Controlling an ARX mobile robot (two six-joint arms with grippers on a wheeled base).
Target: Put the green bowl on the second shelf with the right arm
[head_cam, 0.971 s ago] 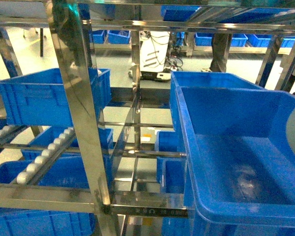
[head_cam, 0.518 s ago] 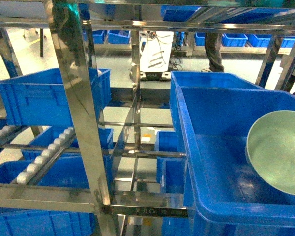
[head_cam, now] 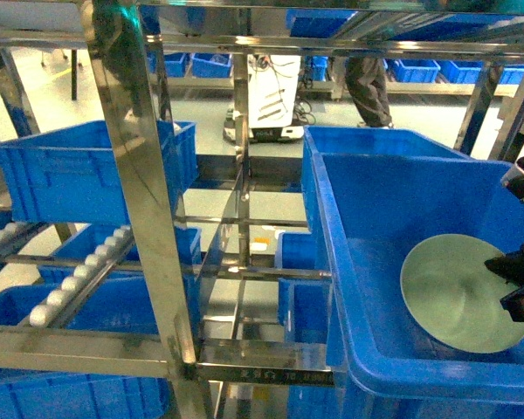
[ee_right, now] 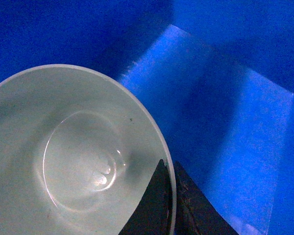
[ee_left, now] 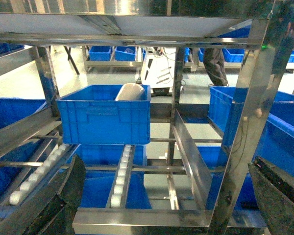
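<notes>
The pale green bowl (head_cam: 458, 292) hangs low inside the deep blue crate (head_cam: 375, 209) that sits on the steel rack's second shelf (head_cam: 262, 374). My right gripper (head_cam: 517, 281) comes in from the right and is shut on the bowl's rim. In the right wrist view the bowl (ee_right: 73, 156) fills the left half, and the right gripper (ee_right: 172, 188) pinches its rim with one finger inside and one outside. The crate floor (ee_right: 235, 137) lies behind it. My left gripper (ee_left: 161, 196) is open in front of the rack, its dark fingers (ee_left: 54, 196) at the frame's lower corners, nothing between them.
A steel upright (head_cam: 144, 192) stands left of centre. White roller rails (head_cam: 79, 275) run on the left tiers. More blue crates (head_cam: 96, 170) fill the left and lower tiers; one crate (ee_left: 105, 112) holds a white object. A person's legs (head_cam: 367, 83) and a machine stand beyond.
The bowl came in from the right edge and dropped lower and leftward into the blue crate, tilting flatter. My right gripper now shows at the right edge. The person behind walked left.
</notes>
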